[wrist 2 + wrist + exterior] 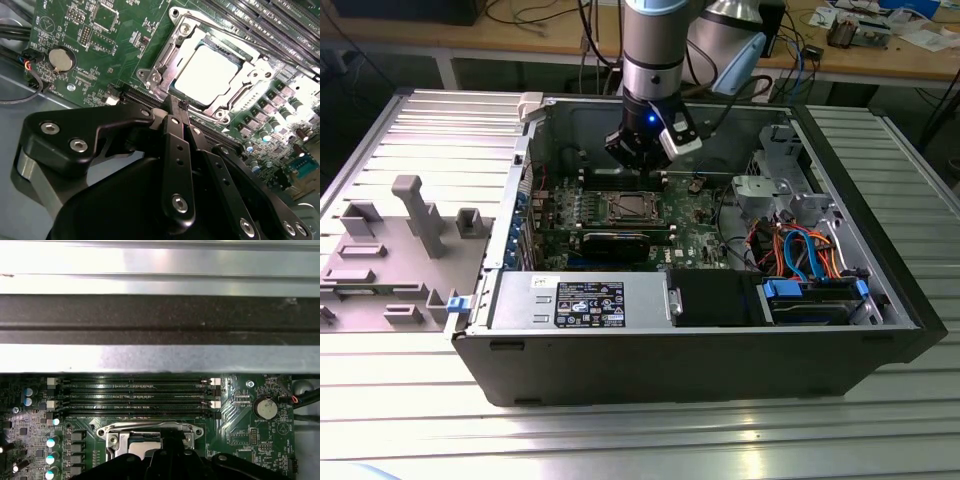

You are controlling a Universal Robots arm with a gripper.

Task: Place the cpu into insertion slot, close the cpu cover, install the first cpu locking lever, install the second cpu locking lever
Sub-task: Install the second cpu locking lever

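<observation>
- Black jaws point(178, 107) nearest the lens in the second wrist view, fingers pressed together into one narrow tip, nothing between them; clenched on nothing.
- Just beyond that tip: socket point(212, 70) on the green board point(120, 55), with the chip point(207, 70) already seated inside, pale metal top glaring under the light.
- Cover point(167, 57), a silvery frame, lying down flat around the chip, window centred over it.
- Whether either locking lever is hooked down: too hard to tell.
- Key relation: jaw tip at the socket's near edge, touching or just short of the frame rim, so the chip lies straight ahead of the fingers and a little lower; tip lined up roughly with the middle of that edge.
- First wrist view: same dark fingers point(172, 440) overlapping the socket's frame point(150, 432), long memory slots point(135, 395) running crosswise beyond, round coin battery point(265, 409) well off to one side.
- Exterior view: arm reaching down into the open computer case point(880, 300) on the ribbed worktop point(640, 440), jaws point(638, 155) hovering just behind the socket point(630, 208), toward the case's far wall.
- Grey holder point(415, 215) resting on the worktop at the exterior view's left, right beside the case.
</observation>
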